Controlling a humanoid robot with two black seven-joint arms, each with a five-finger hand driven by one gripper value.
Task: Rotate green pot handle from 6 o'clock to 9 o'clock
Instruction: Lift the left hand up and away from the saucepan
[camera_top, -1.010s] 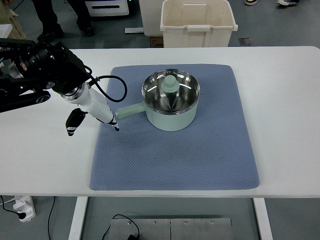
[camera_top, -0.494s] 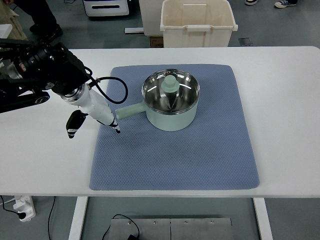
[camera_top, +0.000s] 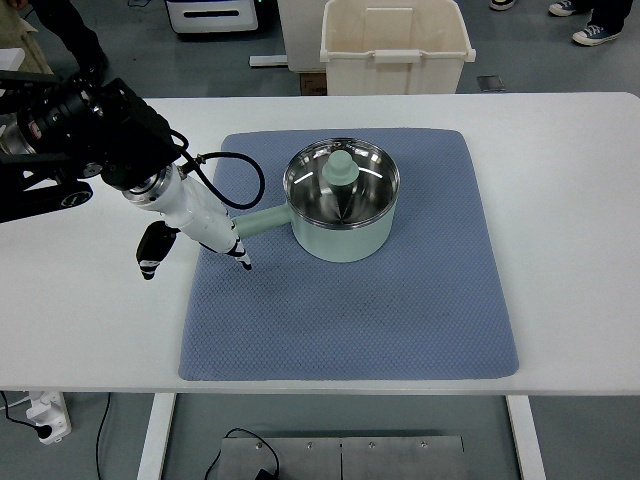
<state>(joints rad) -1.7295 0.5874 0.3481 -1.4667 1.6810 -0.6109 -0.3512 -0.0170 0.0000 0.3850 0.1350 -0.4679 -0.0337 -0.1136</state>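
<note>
White tabletop (camera_top: 560, 200) in a grey-floored room; a blue mat (camera_top: 350, 320) lies on it, a cream bin (camera_top: 395, 45) stands on the floor beyond the far edge, and shoes of 2 people show at the top corners. Green pot (camera_top: 342, 203) sits on the far half of the mat, lid knob at its centre, steel interior shining. Pot handle (camera_top: 262, 220) sticks out to the pot's left and slightly toward the robot, roughly 8 to 9 o'clock as seen from above. Left hand (camera_top: 205, 225) reaches in from the pot's left, white forearm angled down to the handle's tip; since 1 s ago it has slid a little closer to the pot and nearer the robot's side, its dark fingertips (camera_top: 245, 262) still just below the handle's end. Pot and handle have not visibly moved over that time. Whether the hand touches the handle cannot be made out, but its fingers are open; a dark thumb-like part (camera_top: 152, 255) hangs left of the forearm. Judgement: no turning of the pot shows, with the open hand only moving closer to it. Right hand not in view. No brand, label or legible writing anywhere.
</note>
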